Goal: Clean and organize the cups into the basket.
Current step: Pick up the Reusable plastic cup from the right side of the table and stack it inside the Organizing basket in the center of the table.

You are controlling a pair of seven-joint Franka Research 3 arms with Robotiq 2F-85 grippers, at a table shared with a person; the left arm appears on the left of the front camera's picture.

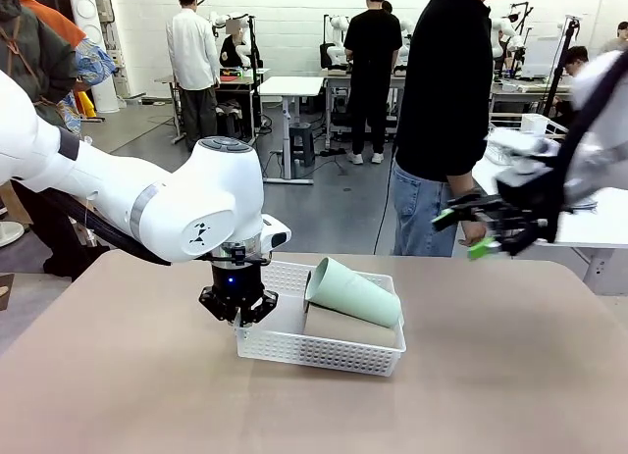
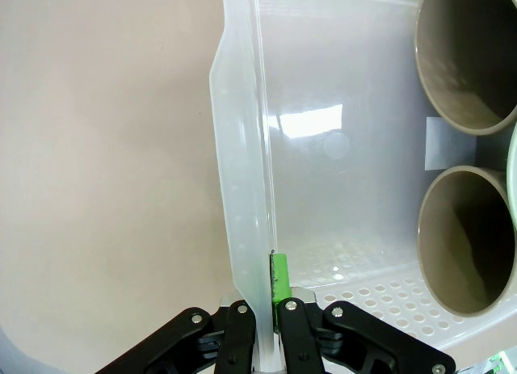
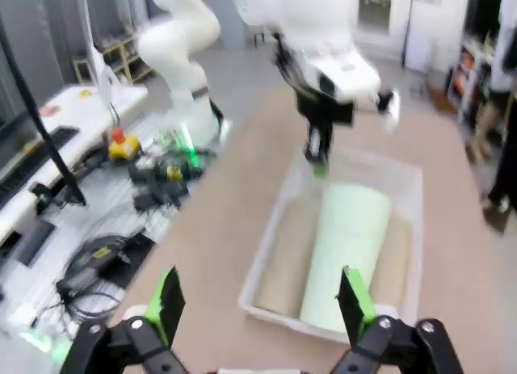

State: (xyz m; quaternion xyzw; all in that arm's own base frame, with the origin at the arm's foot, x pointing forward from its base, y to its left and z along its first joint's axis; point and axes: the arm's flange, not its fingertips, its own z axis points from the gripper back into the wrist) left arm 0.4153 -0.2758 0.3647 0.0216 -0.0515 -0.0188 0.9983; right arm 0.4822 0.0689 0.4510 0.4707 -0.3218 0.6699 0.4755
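1. Beige matte tabletop (image 1: 510, 376) spreads in front of you, with the shallow white lattice-sided plastic basket (image 1: 324, 354) sitting near its middle.
2. You can see your white left arm reaching in from the left; its left gripper (image 2: 269, 313) is clamped tight on the basket's near-left rim wall, one green pad (image 2: 280, 279) inside the wall.
3. Your right gripper (image 3: 260, 305) hovers well above the table's right side with its jaws spread wide, holding nothing.
4. Look at the pale mint green tapered cup (image 1: 351, 292): it lies on its side atop the two tan-brown tumblers (image 2: 464, 249), mouth facing left over the basket's inside.
5. Those two tan tumblers lie side by side on the basket floor, open mouths facing your left wrist camera.
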